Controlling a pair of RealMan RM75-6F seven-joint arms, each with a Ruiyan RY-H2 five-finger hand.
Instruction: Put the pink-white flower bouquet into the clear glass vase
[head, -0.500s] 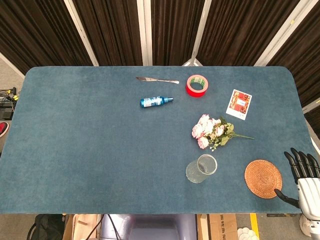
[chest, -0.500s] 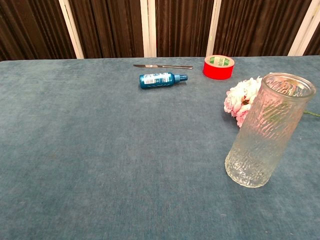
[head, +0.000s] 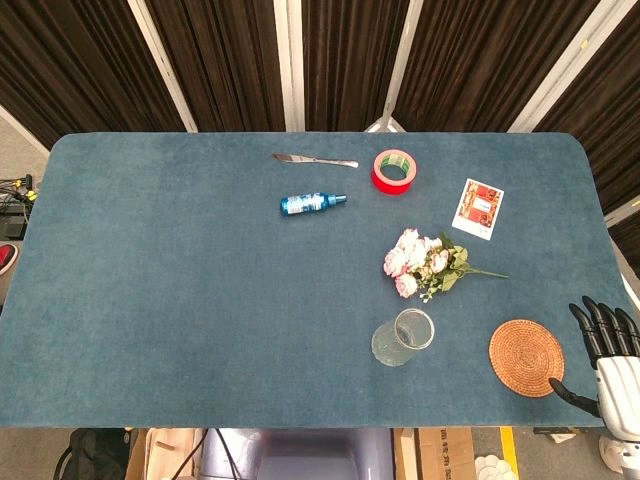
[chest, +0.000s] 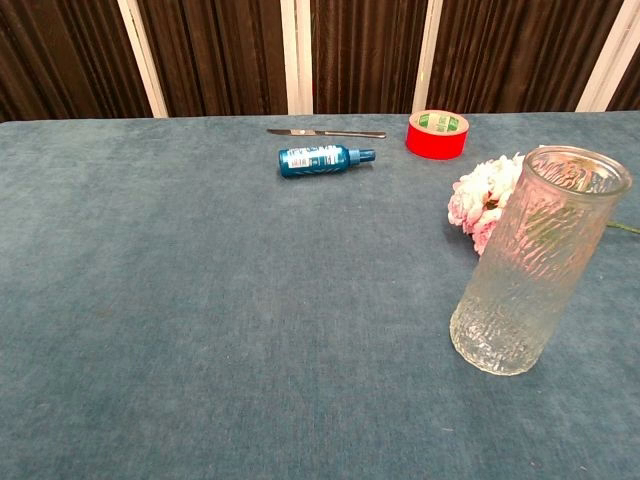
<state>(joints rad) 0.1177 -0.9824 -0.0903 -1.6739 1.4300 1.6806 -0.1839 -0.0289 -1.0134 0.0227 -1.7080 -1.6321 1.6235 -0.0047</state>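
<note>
The pink-white flower bouquet (head: 425, 264) lies flat on the blue table, right of centre, its green stem pointing right. In the chest view its blossoms (chest: 482, 201) and part of its stem show, behind the vase. The clear glass vase (head: 402, 337) stands upright just in front of the bouquet; the chest view shows it close up as a ribbed, empty vase (chest: 535, 259). My right hand (head: 606, 352) hovers at the table's front right corner, fingers spread, holding nothing, well right of the vase. My left hand appears in neither view.
A woven round coaster (head: 526, 357) lies between the vase and my right hand. Further back are a red tape roll (head: 394, 170), a knife (head: 315, 160), a small blue spray bottle (head: 312, 204) and a printed card (head: 479, 209).
My right hand has not moved. Everything on the table is where it was.
</note>
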